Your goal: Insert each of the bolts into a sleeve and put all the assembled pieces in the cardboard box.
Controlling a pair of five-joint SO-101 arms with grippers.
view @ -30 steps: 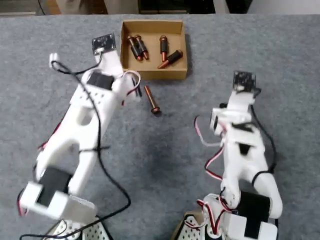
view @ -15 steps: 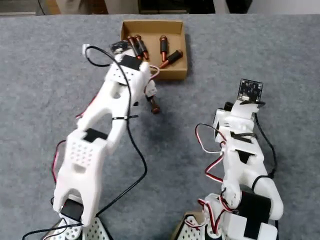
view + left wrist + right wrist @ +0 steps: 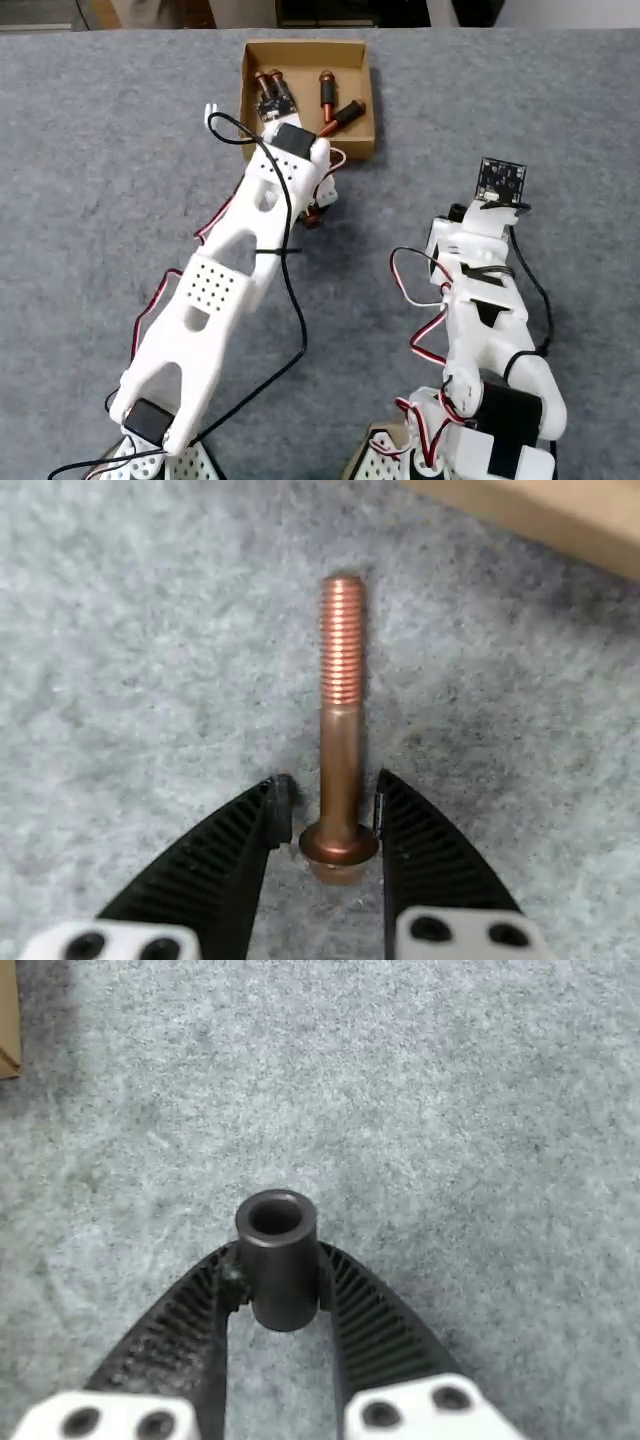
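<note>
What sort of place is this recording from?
Probably a lab or workshop bench: a small white left arm and right arm on a grey felt-covered table, with a box of sleeved bolts.

Both arms are white printed shells with black servo blocks. The left arm [image 3: 215,290] has a perforated panel and a black cable looping along it plus red/white leads; the right arm [image 3: 490,300] carries red-white-black wire loops and a small black circuit board [image 3: 500,178] at its far end. The left gripper [image 3: 332,798] and right gripper [image 3: 277,1260] match: black tapered fingers [image 3: 235,845], ribbed inner faces, white bases with dark screw holes.
</note>
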